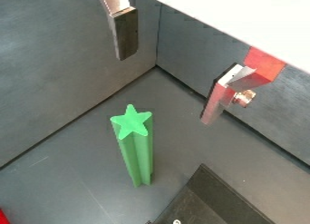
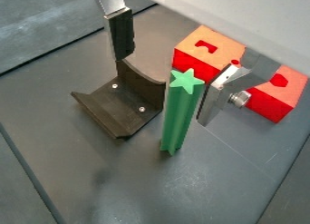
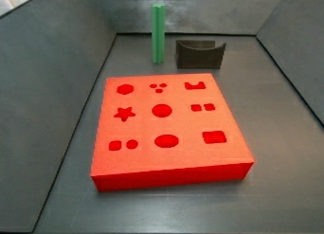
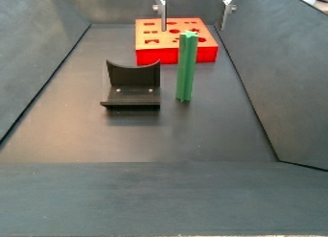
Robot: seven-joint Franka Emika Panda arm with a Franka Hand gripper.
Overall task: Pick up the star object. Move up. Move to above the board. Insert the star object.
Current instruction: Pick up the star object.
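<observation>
In both wrist views the gripper (image 1: pixel 176 69) is seen spread wide, nothing held between its silver plates; one finger (image 1: pixel 123 30) hangs at upper left of the frame, its partner (image 1: pixel 222 93) at mid right. The star object (image 1: pixel 134 144), a bright green peg with a star-shaped top, stands upright on the dark floor below and between the fingers, touched by neither. In a wrist view the gripper (image 2: pixel 169 69) is again seen open, with the peg (image 2: pixel 177 112) rising into the gap between the plates, nearer the right-hand finger (image 2: pixel 222 93); the fixture (image 2: pixel 123 99) sits just left of the peg, and parts of the red board (image 2: pixel 206 52) are seen behind the right finger. In a side view the peg (image 3: pixel 158 33) is noted upright at upper centre, just left of the fixture (image 3: pixel 199 53), both beyond the far edge of the board (image 3: pixel 165 124), apart from it. In a side view the fixture (image 4: pixel 132 85) lies left of centre, the peg (image 4: pixel 186 67) just right of it, the board (image 4: pixel 177 37) behind, and the finger tips (image 4: pixel 160 8) are glimpsed at the top edge above the peg.
</observation>
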